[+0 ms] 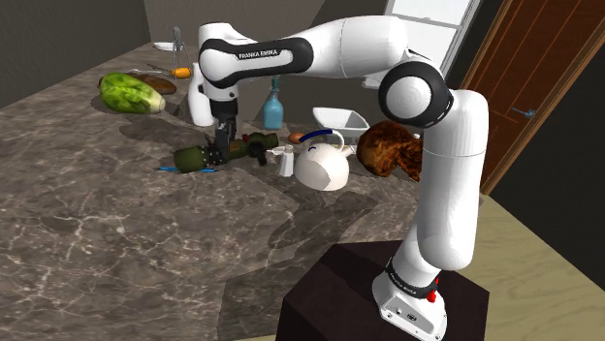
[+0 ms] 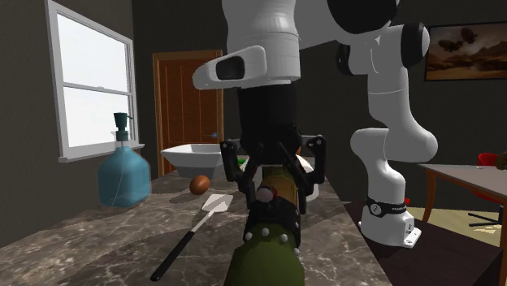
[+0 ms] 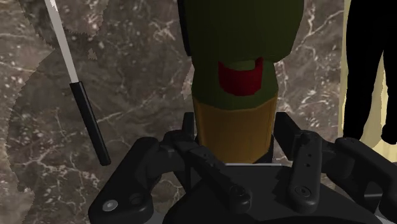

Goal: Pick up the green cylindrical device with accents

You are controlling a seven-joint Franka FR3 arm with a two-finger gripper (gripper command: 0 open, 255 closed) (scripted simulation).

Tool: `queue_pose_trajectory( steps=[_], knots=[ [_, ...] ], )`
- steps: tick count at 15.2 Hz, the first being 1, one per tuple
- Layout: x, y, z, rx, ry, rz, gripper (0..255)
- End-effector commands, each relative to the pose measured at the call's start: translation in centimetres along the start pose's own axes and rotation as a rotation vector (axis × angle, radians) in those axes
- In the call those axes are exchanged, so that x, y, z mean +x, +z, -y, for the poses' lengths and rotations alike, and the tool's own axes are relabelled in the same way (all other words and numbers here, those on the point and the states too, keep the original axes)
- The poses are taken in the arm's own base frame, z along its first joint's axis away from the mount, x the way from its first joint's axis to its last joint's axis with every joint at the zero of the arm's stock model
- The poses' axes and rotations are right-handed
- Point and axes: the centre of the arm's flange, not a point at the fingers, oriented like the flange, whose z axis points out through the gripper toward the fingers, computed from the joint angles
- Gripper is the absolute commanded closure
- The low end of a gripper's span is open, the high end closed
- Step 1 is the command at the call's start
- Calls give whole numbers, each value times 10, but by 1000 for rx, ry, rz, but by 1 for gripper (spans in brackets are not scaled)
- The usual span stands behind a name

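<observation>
Plainly, the black gripper (image 1: pixel 224 153) (image 2: pixel 275 166) (image 3: pixel 235 124) has its two fingers (image 3: pixel 188 124) pressed against the sides of the green cylindrical device (image 1: pixel 255 147) (image 2: pixel 272 240) (image 3: pixel 238 38), pinching it at its amber band (image 3: pixel 234 133). In the wrist view no gap shows between fingers and band.

In the shoulder view the gripper covers the device's middle, leaving two dark green ends showing at nine and three o'clock of it. In the second exterior view the device's near end is cut off by the frame's lower edge, and the wrist view does not take in its far end. The device lies on its side on the brown marbled counter (image 1: pixel 116 242). It is one dark olive cylinder with one amber band, one red patch (image 3: pixel 240 77) and small pale studs on its end.

Outward in the shoulder view: one white kettle (image 1: pixel 322 165) at three o'clock, one brown lump (image 1: pixel 385 147) beyond it, one blue bottle (image 1: pixel 272 107) (image 2: pixel 123 175) between one and two o'clock, one white bowl (image 1: pixel 339 119) (image 2: pixel 191 154) near two, and one leafy green head (image 1: pixel 129 92) at ten. One black-handled spatula (image 2: pixel 191 231) (image 3: pixel 89 124) lies at eight o'clock in the second exterior view.
</observation>
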Motion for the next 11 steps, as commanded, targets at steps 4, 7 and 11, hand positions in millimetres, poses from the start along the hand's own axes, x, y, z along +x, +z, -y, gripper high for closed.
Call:
queue_pose_trajectory(
  steps=[4, 7, 11],
  knots=[
    [-1, -27, 2, 0, 0, -1, 255],
    [-3, -43, 3, 0, 0, -1, 255],
    [-4, -54, 4, 0, 0, -1, 255]
  ],
)
